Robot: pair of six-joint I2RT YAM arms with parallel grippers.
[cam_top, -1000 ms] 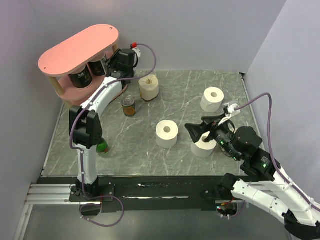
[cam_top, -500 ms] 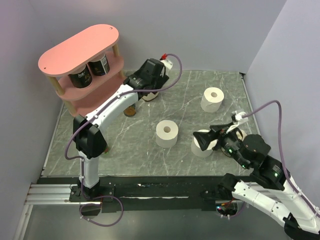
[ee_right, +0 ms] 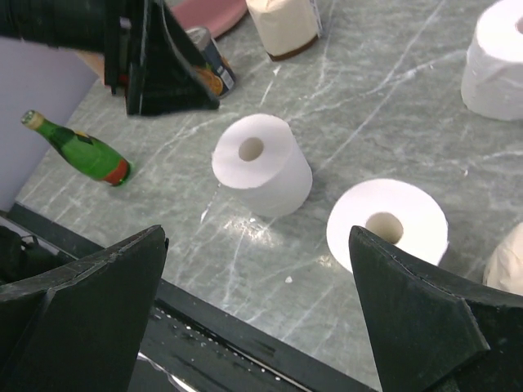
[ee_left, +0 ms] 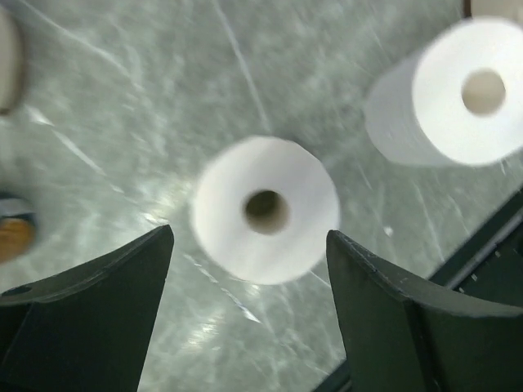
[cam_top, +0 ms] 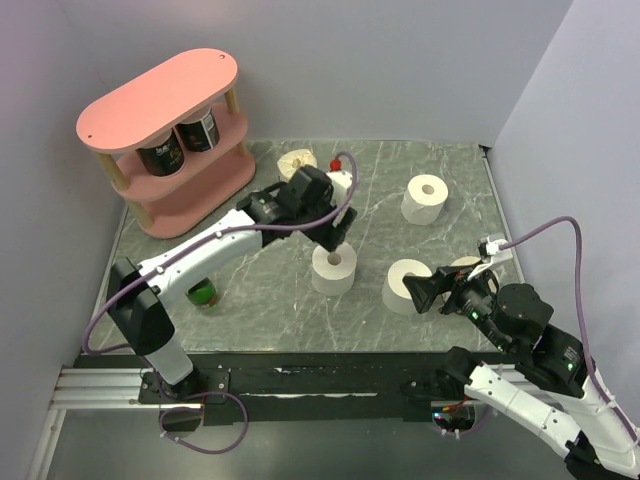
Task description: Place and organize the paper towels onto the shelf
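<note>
The pink shelf (cam_top: 160, 95) stands at the far left with two dark cans (cam_top: 162, 155) on its middle board. Three white paper towel rolls stand upright on the table: a middle one (cam_top: 333, 268), a front-right one (cam_top: 402, 284) and a far-right one (cam_top: 425, 198). My left gripper (cam_top: 335, 233) is open and empty just above the middle roll (ee_left: 265, 211), which lies between its fingers in the left wrist view. My right gripper (cam_top: 428, 290) is open and empty, raised next to the front-right roll (ee_right: 388, 224). The middle roll (ee_right: 261, 163) also shows in the right wrist view.
A beige wrapped roll (cam_top: 297, 160) stands at the back, with a labelled can (ee_right: 208, 53) near it. A green bottle (cam_top: 205, 293) lies at the front left. Another pale roll (cam_top: 466, 266) is partly hidden behind my right gripper. The black front rail (ee_right: 245, 343) runs along the table's near edge.
My left arm has swung from the shelf, rightward and nearer, to above the middle roll. My right arm has drawn back toward the near right, away from the front-right roll.
</note>
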